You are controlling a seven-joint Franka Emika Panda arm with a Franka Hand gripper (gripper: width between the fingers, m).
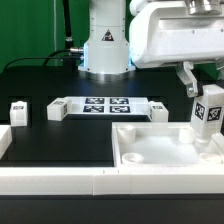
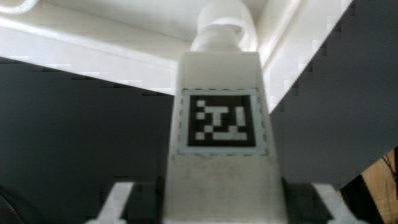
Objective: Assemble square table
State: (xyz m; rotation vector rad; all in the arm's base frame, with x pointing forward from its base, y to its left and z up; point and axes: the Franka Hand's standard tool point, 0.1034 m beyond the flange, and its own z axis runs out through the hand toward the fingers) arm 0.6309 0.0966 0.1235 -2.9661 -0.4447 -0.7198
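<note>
Here, your pincer [image 1: 203, 96] grips one tagged leg [image 1: 210, 112], held upright over a corner of the tabletop [image 1: 160, 150] at the exterior view's right.

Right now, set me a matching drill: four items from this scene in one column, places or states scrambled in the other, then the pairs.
Column A
1. square tabletop
2. marker board
3. gripper
4. border rail

Column B
a. closed on an upright tagged leg
b. runs along the bottom of the exterior view
c. lies flat in front of the robot base
d. lies rim up at the exterior view's lower right

Pairs: 1-d, 2-c, 3-a, 4-b
</note>
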